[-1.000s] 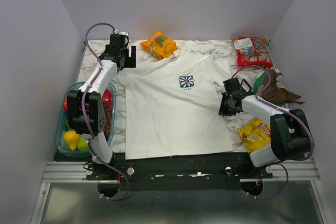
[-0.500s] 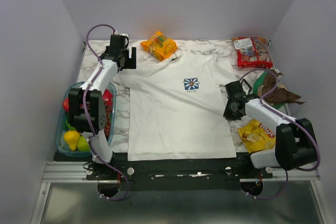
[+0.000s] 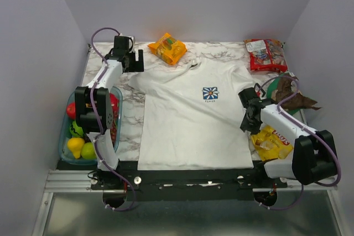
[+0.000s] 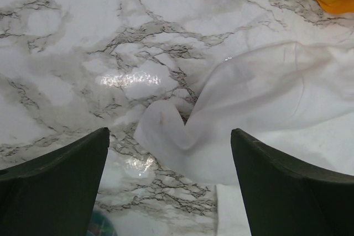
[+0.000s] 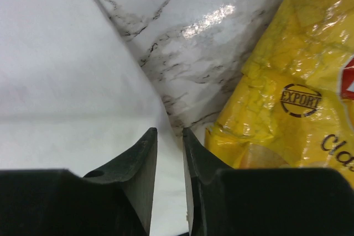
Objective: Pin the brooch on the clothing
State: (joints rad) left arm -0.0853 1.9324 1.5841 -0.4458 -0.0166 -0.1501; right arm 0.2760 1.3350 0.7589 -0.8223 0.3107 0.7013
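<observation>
Top external view shows no brooch that I can find; it is perhaps too small or hidden, so I cannot say where it lies. The T-shirt (image 3: pixel 193 120) is spread flat, chest side up, on the marble table (image 3: pixel 130 131). Its flower emblem (image 3: pixel 210 93) faces the camera, which suits well for pinning near the print.

The right gripper (image 3: pixel 250 120) sits low at the shirt's right side edge. In the right wrist view its jaws are almost closed, with only a thin slit between them. The cloth border runs into this slit, but the jaws are opening, so I judge that it has let go of the fabric, probably after pulling the shirt straight. Just beside it lies a yellow chips bag (image 5: pixel 287 92).

The left gripper (image 3: pixel 131 59) hangs over the sleeve (image 4: pixel 182 131) at the far left. Its jaws are wide apart and hold nothing, and the cloth under them is wrinkled. Probably it is there to flatten or grasp this part.

An orange snack bag (image 3: pixel 167 47) lies by the collar. The pinning itself is not yet begun.
</observation>
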